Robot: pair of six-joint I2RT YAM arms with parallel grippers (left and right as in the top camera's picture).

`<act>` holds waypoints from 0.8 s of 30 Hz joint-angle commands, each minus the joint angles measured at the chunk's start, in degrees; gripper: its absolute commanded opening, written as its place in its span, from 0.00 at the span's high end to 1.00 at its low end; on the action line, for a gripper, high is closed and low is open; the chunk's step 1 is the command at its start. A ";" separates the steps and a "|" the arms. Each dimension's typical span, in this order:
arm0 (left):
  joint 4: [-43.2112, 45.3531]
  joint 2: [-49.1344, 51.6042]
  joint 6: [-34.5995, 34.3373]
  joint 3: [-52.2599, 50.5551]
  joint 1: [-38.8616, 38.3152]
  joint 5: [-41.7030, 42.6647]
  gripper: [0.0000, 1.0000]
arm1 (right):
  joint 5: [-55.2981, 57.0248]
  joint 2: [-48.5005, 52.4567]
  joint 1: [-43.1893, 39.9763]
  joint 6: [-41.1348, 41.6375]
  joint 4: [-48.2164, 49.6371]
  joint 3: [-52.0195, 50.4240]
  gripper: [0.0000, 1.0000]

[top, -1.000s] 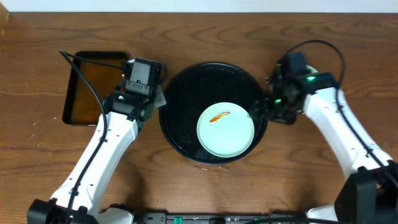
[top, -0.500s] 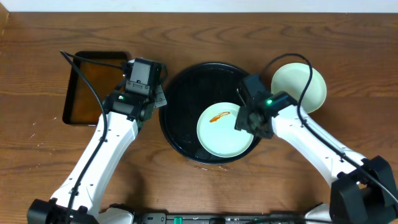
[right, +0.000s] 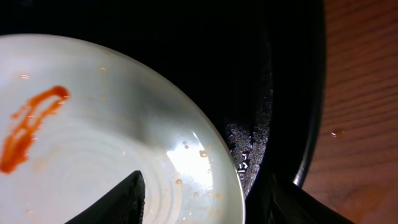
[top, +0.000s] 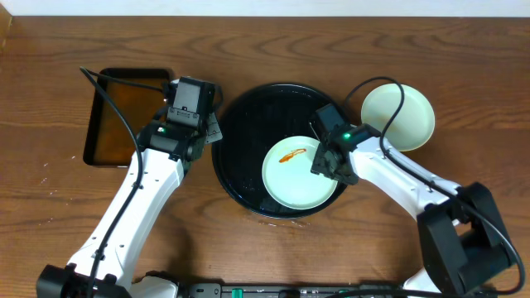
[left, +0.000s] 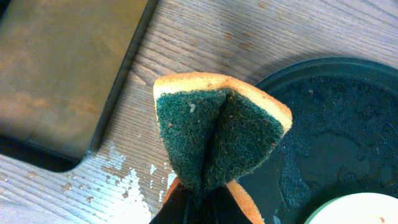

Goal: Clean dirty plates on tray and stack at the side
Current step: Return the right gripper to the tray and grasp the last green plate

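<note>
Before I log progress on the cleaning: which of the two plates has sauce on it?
The mint-green plate in the black tray: an orange smear crosses it. The other plate, on the table at right, looks clean.

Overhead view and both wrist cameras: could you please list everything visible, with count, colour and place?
round tray: one, glossy black, table centre.
smeared plate: one, pale mint with an orange smear, on the round tray.
second plate: one seen, pale, on the table right of the round tray.
rectangular tray: one, black with brown inside, table left.
sponge: one, green on yellow, folded, beside the round tray's left edge.
table: one, brown wood.
left gripper: shut on the sponge.
right gripper: open, astride the smeared plate's rim.
</note>
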 commanded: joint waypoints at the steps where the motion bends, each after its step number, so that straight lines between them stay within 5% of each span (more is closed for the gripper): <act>1: 0.02 0.33 -0.94 -0.35 0.24 -0.11 0.92 | -0.70 1.42 -0.48 -0.83 -0.04 -0.39 0.47; 6: 0.00 0.33 -0.96 -0.35 0.24 -0.11 0.92 | -3.63 1.49 -0.37 -0.85 -1.25 -0.42 0.71; 21: -0.13 0.33 -0.96 -0.35 0.24 -0.11 0.92 | -4.94 1.49 0.48 -0.87 -2.62 -0.94 0.67; 24: -0.15 0.33 -0.94 -0.35 0.24 -0.11 0.92 | -3.23 1.49 -0.22 -2.40 -0.74 -0.94 0.82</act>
